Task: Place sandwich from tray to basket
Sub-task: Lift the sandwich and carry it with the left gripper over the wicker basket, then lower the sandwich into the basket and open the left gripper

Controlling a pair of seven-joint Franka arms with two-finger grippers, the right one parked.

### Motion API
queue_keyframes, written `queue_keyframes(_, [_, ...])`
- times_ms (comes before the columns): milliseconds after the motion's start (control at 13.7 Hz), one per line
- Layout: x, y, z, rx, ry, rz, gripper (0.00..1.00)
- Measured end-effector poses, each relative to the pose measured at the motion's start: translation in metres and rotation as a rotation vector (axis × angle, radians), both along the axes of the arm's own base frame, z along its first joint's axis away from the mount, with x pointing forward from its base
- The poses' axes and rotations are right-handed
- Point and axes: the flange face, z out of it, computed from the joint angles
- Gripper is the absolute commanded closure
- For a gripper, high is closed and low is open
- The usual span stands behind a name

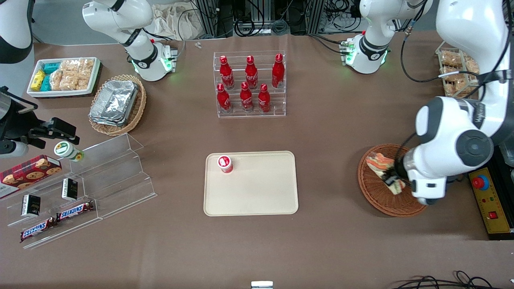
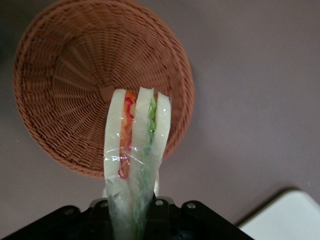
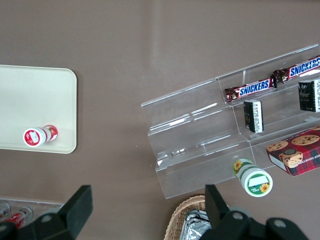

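My gripper [image 1: 390, 176] hangs over the brown wicker basket [image 1: 371, 192] at the working arm's end of the table. It is shut on the wrapped sandwich [image 1: 379, 163], which shows white bread with orange and green filling. In the left wrist view the gripper [image 2: 131, 220] has the sandwich [image 2: 141, 132] between its fingers, and the sandwich covers part of the basket [image 2: 75, 75] and its rim. Whether the sandwich touches the basket cannot be told. The cream tray [image 1: 257, 184] lies beside the basket and holds a small red-and-white cup [image 1: 225, 163].
A black device with a yellow panel [image 1: 490, 200] stands beside the basket, toward the working arm's end. A clear rack of red bottles [image 1: 251, 86] is farther from the front camera than the tray. Black cables [image 1: 445, 283] lie nearer that camera.
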Motion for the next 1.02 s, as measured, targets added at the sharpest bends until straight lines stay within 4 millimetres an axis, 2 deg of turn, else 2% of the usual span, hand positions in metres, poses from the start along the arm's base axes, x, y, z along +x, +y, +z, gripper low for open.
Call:
queue_keyframes(146, [0.001,0.031,-0.025,-0.005,-0.041,0.080,0.84])
queue_keyframes(293, [-0.003,0.047,-0.055,-0.010,-0.057,0.130,0.84])
queue_keyframes(659, [-0.010,0.056,-0.113,-0.024,-0.079,0.211,0.81])
queue_keyframes(732, [-0.011,0.058,-0.121,-0.025,-0.076,0.216,0.77])
queue_keyframes(805, [-0.013,0.062,-0.127,-0.025,-0.070,0.222,0.69])
queue_keyframes(951, [-0.013,0.076,-0.134,-0.013,-0.066,0.231,0.57])
queue_keyframes(1024, [-0.015,0.084,-0.137,-0.003,-0.063,0.233,0.46])
